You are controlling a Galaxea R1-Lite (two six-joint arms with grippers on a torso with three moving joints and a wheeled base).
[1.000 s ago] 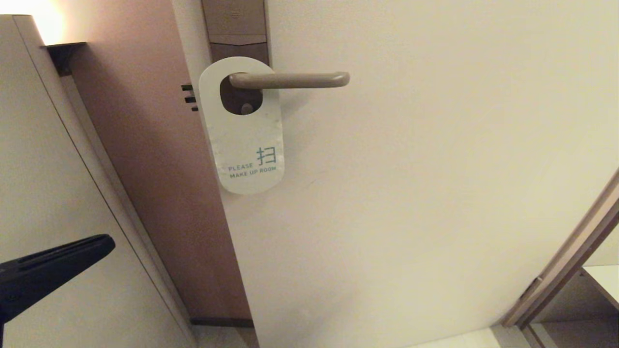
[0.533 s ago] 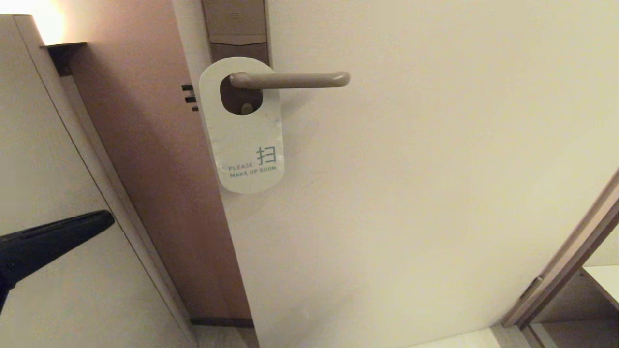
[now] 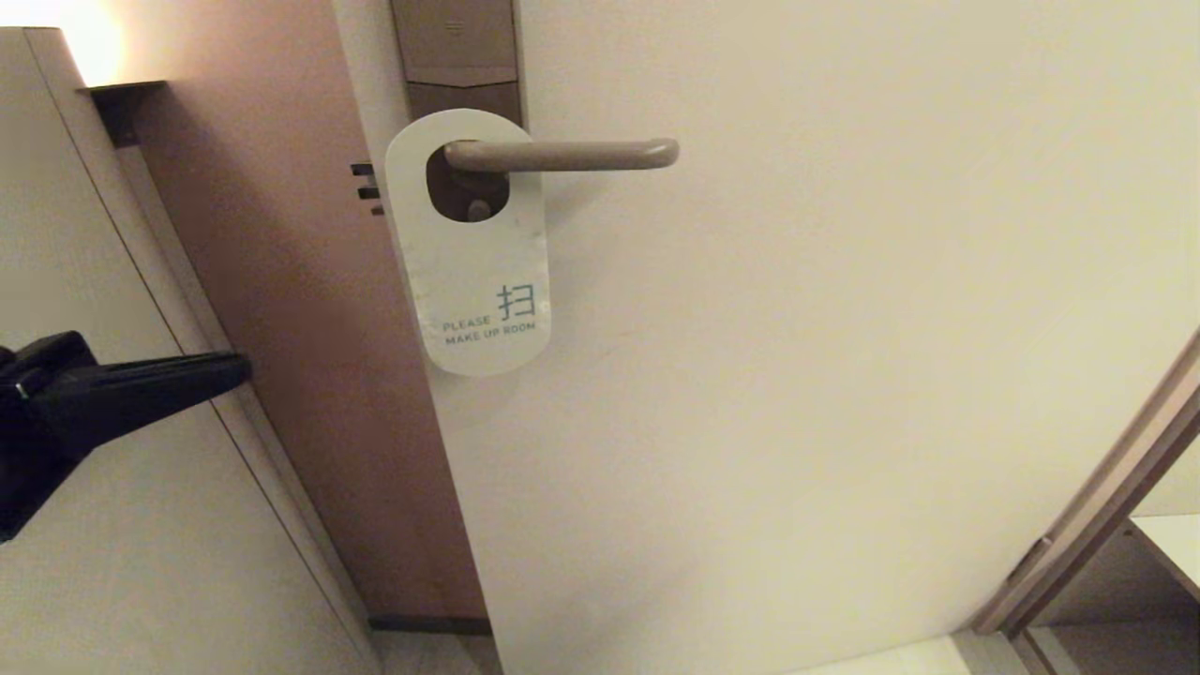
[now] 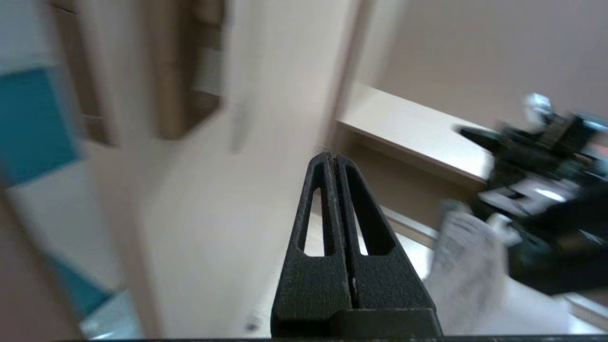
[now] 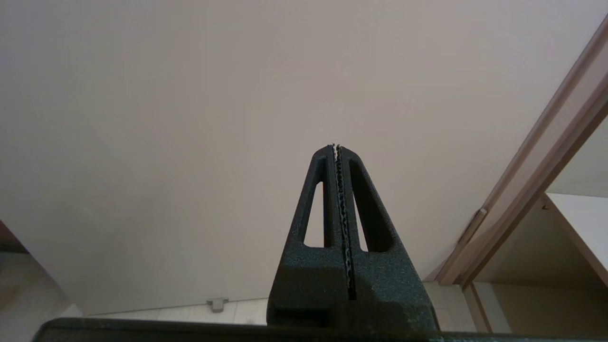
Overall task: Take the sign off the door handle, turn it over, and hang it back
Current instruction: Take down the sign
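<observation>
A: Nearest of all, the left gripper (image 3: 230,367) sits low and well to the left of the door handle (image 3: 561,155), its fingers (image 4: 332,164) pressed together and holding nothing. What is the risk in that?

B: If the fingers arrive at the sign (image 3: 469,244) closed like that, they can only shove the card. It hangs loosely, so a push would swing it against the door (image 3: 844,328) or slide it along the lever rather than give a grip.

A: And the right gripper (image 5: 336,147)?

B: It is parked low, facing bare door well below the handle, fingers likewise closed and empty. It matters little yet.

A: Farther in, where does the sign sit?

B: It hangs by its oval hole at the root of the door handle, against the lock plate (image 3: 457,52), white "PLEASE MAKE UP ROOM" face outward, drooping below the lever.

A: So what could spoil the removal?

B: The hole has to travel the lever's whole length to clear its rounded end. Pulling straight out or downward would likely catch the card on the bar and bend it, and a thin flat card lying near the door leaves little edge to pinch.
</observation>
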